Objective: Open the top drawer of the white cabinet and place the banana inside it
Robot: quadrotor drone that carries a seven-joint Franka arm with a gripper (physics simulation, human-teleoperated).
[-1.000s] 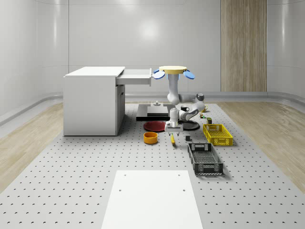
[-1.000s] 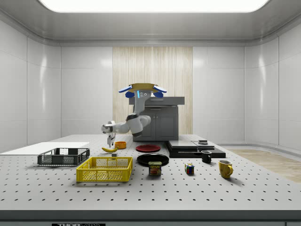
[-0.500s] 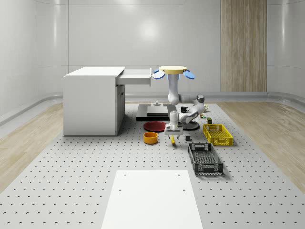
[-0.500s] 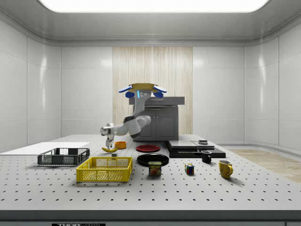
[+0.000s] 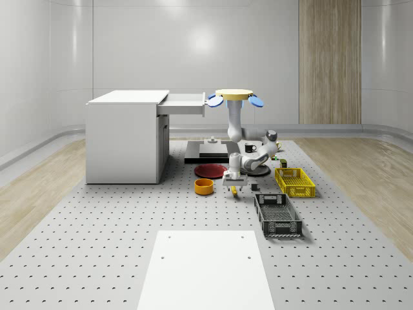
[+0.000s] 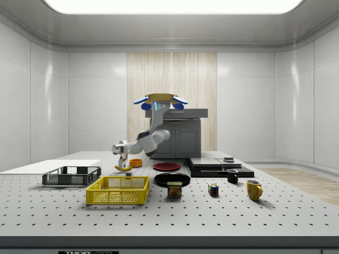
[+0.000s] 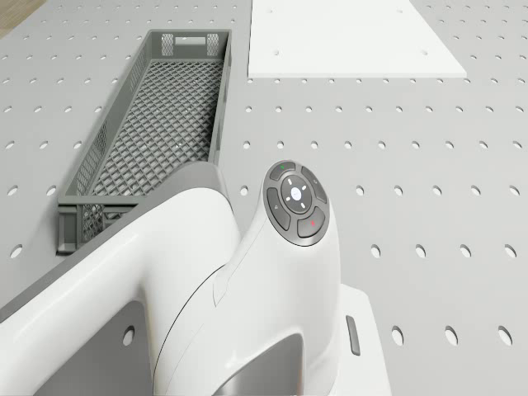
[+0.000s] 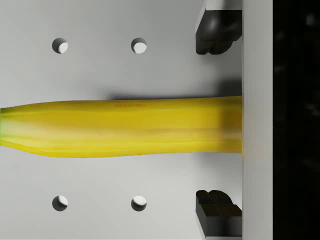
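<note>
1. While the drone [image 5: 235, 95] hovers beside the white cabinet [image 5: 124, 137], whose top drawer [image 5: 185, 105] stands pulled out, the arm reaches down to the table [image 5: 97, 245].
2. Pincer [image 8: 218, 120]: open, one finger [image 8: 216, 31] on each side of the banana [image 8: 120, 127], not touching it.
3. Banana: lying flat on the table, directly beneath the pincer.
4. Orange bowl [image 5: 204, 186]: just beside the pincer, toward the cabinet; grey crate [image 5: 277, 215] on the pincer's other side.

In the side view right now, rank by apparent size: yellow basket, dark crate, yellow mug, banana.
1. yellow basket, though nearest the camera
2. dark crate
3. yellow mug and banana; unsure in which order.
</note>
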